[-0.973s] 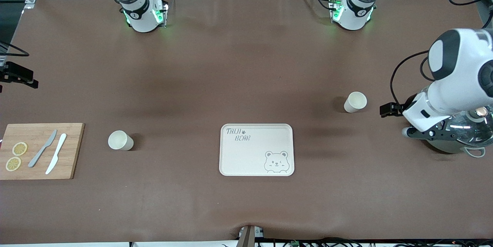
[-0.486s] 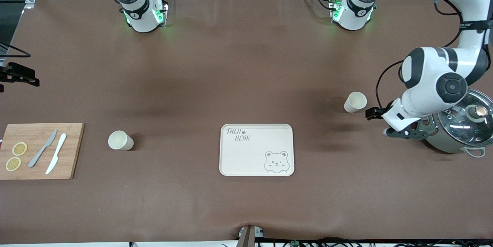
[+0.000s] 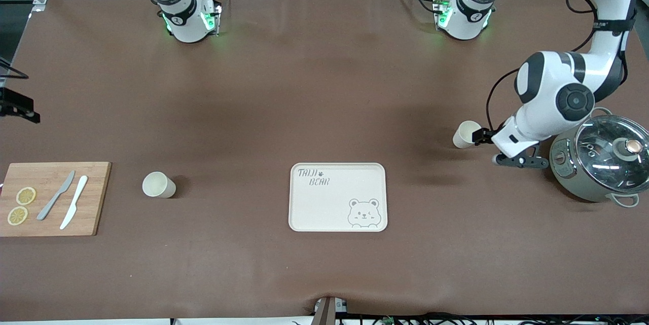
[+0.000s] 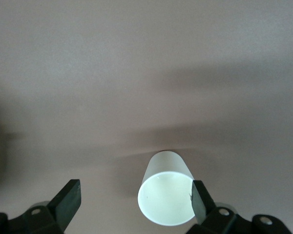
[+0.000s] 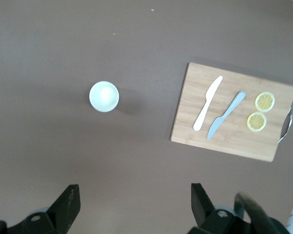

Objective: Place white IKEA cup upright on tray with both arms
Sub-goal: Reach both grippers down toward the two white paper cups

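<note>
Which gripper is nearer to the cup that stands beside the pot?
Left. The left gripper is at that cup, jaws open; the right gripper hangs high above the other cup.

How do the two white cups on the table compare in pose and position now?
The cup near the pot stands upright, with the open left gripper right beside it; the cup near the cutting board looks upright in the right wrist view, with no gripper close.
The first lies toward the left arm's end of the table and farther from the front camera than the tray; the second lies toward the right arm's end.
Both are plain white, empty, off the tray.
</note>
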Robot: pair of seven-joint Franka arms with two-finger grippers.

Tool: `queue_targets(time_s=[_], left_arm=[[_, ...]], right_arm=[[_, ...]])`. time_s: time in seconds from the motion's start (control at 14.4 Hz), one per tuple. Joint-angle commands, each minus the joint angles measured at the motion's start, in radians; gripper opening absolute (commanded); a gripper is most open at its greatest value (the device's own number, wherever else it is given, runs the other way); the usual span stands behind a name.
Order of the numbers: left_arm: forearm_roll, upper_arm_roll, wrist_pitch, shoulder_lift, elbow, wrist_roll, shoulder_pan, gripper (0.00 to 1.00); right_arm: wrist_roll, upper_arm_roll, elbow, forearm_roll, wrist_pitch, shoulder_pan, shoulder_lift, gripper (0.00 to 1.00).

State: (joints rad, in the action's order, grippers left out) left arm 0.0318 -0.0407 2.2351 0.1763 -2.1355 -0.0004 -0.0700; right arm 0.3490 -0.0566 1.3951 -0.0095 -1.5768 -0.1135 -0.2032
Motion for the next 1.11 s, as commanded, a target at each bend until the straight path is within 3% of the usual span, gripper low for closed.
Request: queue_targets(time_s=[0.0,0.21,0.49,0.76,1.04], left_arm=[[-0.016,-0.008,0.121,-0.122,-0.167,-0.001,0.030,1.00],[-0.016,-0.010,0.173,-0.127,-0.214,-0.001,0.029,1.00],[-0.016,-0.010,0.334,-0.113,-0.308,-0.001,0.029,1.00],[-0.016,-0.008,0.363,-0.090,-0.314,-0.001,0.029,1.00],[-0.016,-0.008,0.373,-0.069,-0.311,-0.001,0.030,1.00]], right_arm=[[-0.093,0.012,-0.007,0.029,-0.035,-0.018,-0.083,1.00],[-0.093,0.012,0.013,0.028,-0.116,-0.023,-0.145,1.00],[-0.096,0.012,0.148,0.068,-0.273,-0.017,-0.148,1.00],[-0.105,0.012,0.312,0.095,-0.452,-0.009,-0.143,1.00],[-0.192,0.015,0.377,0.105,-0.526,0.021,-0.145,1.00]])
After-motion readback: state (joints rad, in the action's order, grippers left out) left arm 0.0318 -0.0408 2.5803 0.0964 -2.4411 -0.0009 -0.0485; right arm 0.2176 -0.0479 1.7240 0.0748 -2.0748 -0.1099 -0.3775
